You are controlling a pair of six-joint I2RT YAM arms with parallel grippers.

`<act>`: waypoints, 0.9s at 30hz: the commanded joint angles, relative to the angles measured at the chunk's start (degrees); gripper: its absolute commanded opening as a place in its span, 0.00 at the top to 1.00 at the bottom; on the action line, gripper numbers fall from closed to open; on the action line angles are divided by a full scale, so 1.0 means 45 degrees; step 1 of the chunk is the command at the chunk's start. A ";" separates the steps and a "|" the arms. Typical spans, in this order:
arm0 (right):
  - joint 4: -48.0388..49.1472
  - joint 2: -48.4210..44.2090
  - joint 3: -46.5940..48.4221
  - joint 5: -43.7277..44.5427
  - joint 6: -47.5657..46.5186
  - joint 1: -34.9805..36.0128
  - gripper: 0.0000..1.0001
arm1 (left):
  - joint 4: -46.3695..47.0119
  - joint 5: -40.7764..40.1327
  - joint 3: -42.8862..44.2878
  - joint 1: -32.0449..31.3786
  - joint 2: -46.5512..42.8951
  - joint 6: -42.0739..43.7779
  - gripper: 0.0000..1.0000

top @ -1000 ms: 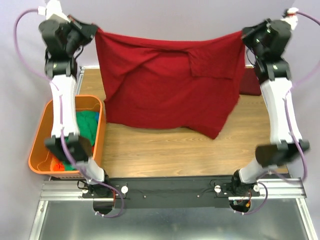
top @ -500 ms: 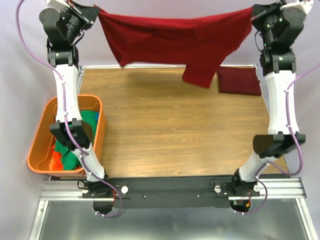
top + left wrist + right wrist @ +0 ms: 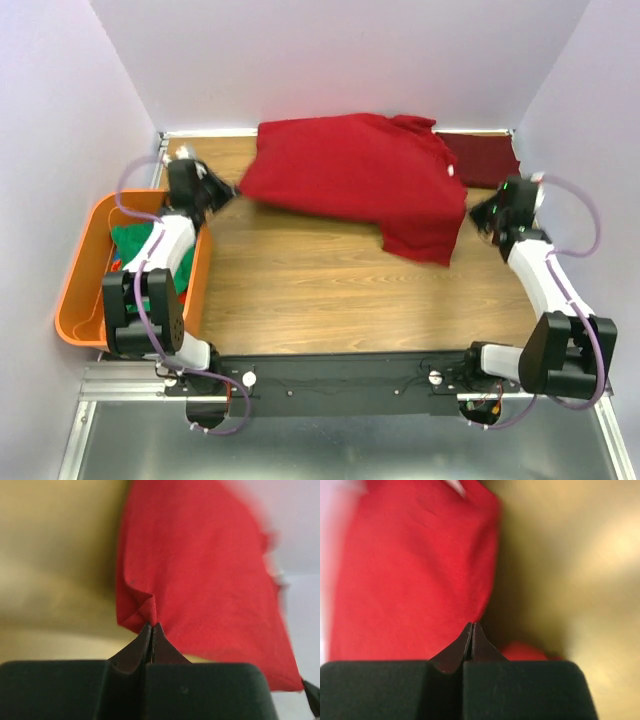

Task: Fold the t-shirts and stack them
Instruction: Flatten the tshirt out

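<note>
The red shirt (image 3: 350, 180) is held by both grippers over the table (image 3: 320, 300) in the upper centre of the top view. One flap reaches toward the lower right, and its far edge sits close to the back wall. The left gripper (image 3: 151, 629) is at the shirt's left corner. In the left wrist view its jaws are pressed together, pinching a small raised fold of red cloth at the tips. The right gripper (image 3: 471, 629) is at the shirt's right edge. In the right wrist view its jaws are also pressed together, with red cloth on both sides of the tips. That view is blurred, so the exact bite on the hem is hard to make out. Both wrist views are soft, and each gripper body blocks the lower part of its frame. A folded maroon shirt (image 3: 485, 160) lies at the upper right of the top view, its left end covered by the red shirt. The tub (image 3: 78, 285) stands at the left edge, on the table. It holds green shirts (image 3: 135, 243), partly hidden by the left arm, so their number cannot be told.
</note>
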 commanded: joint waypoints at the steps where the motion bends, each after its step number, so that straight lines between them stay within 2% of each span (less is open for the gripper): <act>1: -0.0274 -0.0047 -0.2436 -0.1285 0.0322 -0.0322 0.99 | -0.0052 -0.2171 -0.2203 -0.0597 -0.0737 0.0242 1.00; 3: -0.0274 0.0284 -0.3333 -0.1326 0.0224 -0.0342 0.99 | -0.0033 -0.2891 -0.3197 -0.0890 -0.0815 0.0242 0.98; 6: -0.0274 0.0442 -0.3728 -0.1287 0.0048 -0.0400 0.99 | -0.0033 -0.3596 -0.4001 -0.1398 -0.1087 0.0164 0.81; 7: -0.0274 0.0365 -0.3806 -0.1364 -0.0088 -0.0400 0.96 | -0.0033 -0.3792 -0.4410 -0.1457 -0.1475 0.0144 0.69; 10: -0.0293 0.0150 -0.3788 -0.1152 -0.0284 -0.0400 0.90 | -0.0052 -0.4613 -0.4901 -0.1535 -0.2395 0.0164 0.58; 11: -0.0293 0.0111 -0.3691 -0.0957 -0.0323 -0.0400 0.84 | -0.0130 -0.4808 -0.4960 -0.1690 -0.2610 0.0183 0.57; 18: -0.0586 0.0071 -0.3162 -0.0916 -0.0597 -0.0479 0.80 | -0.2139 -0.7716 -0.4336 -0.2804 -0.3080 -0.0166 0.55; 21: -0.0586 -0.0162 -0.3377 -0.0780 -0.0714 -0.0478 0.72 | -0.2960 -0.9956 -0.4355 -0.3970 -0.3607 -0.1045 0.56; 23: -0.0645 -0.0280 -0.3436 -0.0740 -0.0831 -0.0459 0.65 | -0.3624 -1.0880 -0.4316 -0.4580 -0.3862 -0.1920 0.56; 27: -0.0664 -0.0495 -0.3553 -0.1033 -0.0832 -0.0459 0.59 | -0.4834 -1.2461 -0.4044 -0.5967 -0.3395 -0.3563 0.58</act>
